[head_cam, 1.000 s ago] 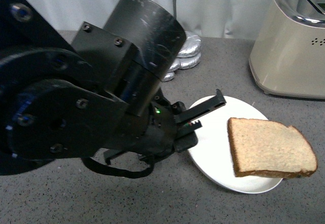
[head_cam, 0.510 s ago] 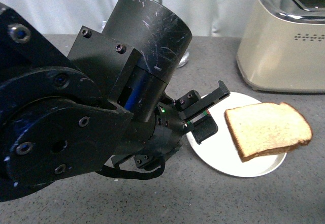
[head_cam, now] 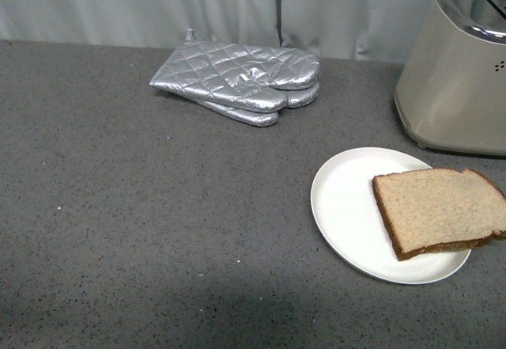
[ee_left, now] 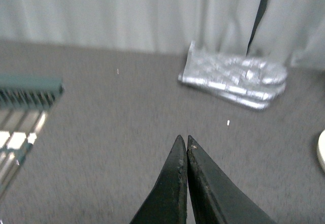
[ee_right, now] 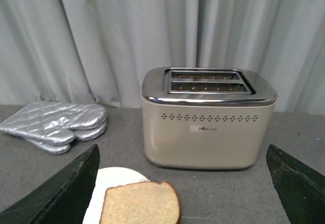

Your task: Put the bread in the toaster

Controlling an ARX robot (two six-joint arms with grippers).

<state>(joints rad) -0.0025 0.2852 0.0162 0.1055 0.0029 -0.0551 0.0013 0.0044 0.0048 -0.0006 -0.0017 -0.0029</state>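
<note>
Past the plate [head_cam: 336, 206] rim, the bread [head_cam: 439, 206] overhangs near the toaster [head_cam: 451, 80].

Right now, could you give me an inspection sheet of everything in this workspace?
Surface: grey speckled counter.
Job's things: bread lying flat on the white plate, overhanging its rim; toaster upright beyond it, slots empty.
Clutter: silver oven mitts, stacked, apart from the plate.
Grippers: left gripper shut, empty; right gripper wide open, empty, facing the toaster.
Cables: nothing seen.
Surroundings: pale curtain behind.
</note>
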